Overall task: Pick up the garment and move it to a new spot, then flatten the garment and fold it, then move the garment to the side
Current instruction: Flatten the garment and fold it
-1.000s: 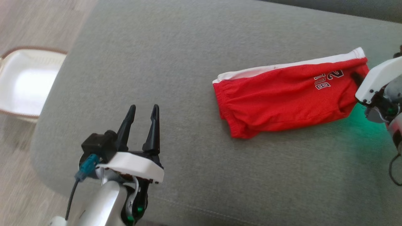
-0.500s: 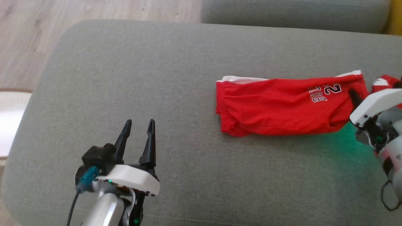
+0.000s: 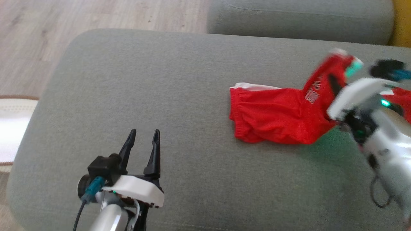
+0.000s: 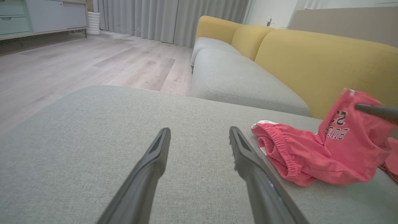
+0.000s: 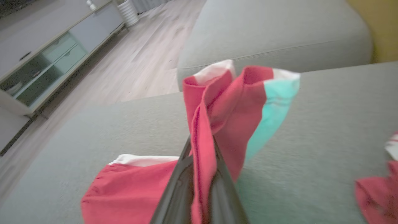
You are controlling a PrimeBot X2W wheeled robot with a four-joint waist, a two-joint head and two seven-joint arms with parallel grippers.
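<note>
Your right fingers (image 5: 177, 193) pinch a hem corner of the limp, light red fabric shorts (image 3: 273, 115) near the grey cushion's (image 3: 160, 80) right edge. Your left fingers (image 3: 154, 150) are spread: take the waistband (image 3: 236, 110).

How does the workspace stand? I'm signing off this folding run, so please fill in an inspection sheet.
Surface: grey sofa cushion, no stains seen.
Job's things: red shorts, one end held up, the rest lying on the cushion.
Clutter: more red cloth by the right arm; separate or not, cannot tell.
Grippers: left gripper open, empty, over the cushion; right gripper shut on the shorts.
Cables: dark cable with teal plug at the left wrist; dark loop at the right arm.
Surroundings: wood floor, yellow backrest, grey cabinet.
</note>
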